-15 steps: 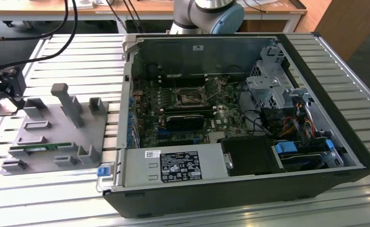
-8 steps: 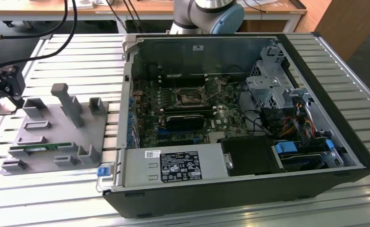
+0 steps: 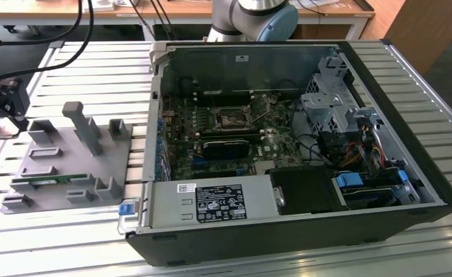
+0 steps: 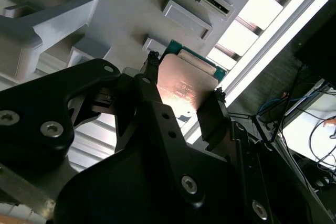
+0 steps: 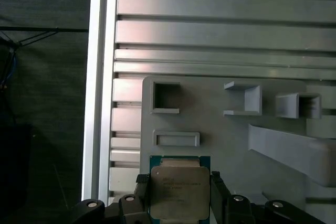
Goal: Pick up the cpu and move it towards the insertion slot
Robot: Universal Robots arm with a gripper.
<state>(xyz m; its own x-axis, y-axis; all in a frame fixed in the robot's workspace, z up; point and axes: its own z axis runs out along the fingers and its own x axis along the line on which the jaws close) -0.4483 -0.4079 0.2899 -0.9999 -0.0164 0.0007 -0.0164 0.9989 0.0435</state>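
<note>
In both wrist views the cpu, a flat square chip with a shiny metal top and a thin green rim, sits clamped between two black fingers. My gripper is shut on it by two opposite edges. In the exterior view my gripper hangs at the far left, over the left end of the grey holder plate. The insertion slot, a small black socket in a silvery bracket, lies on the motherboard inside the open computer case, well to the exterior view's right of my gripper.
The grey holder plate carries raised posts, several pockets and a green memory stick. A silvery case wall stands between holder and motherboard. A wider black block sits just in front of the slot. Cables run at the back left.
</note>
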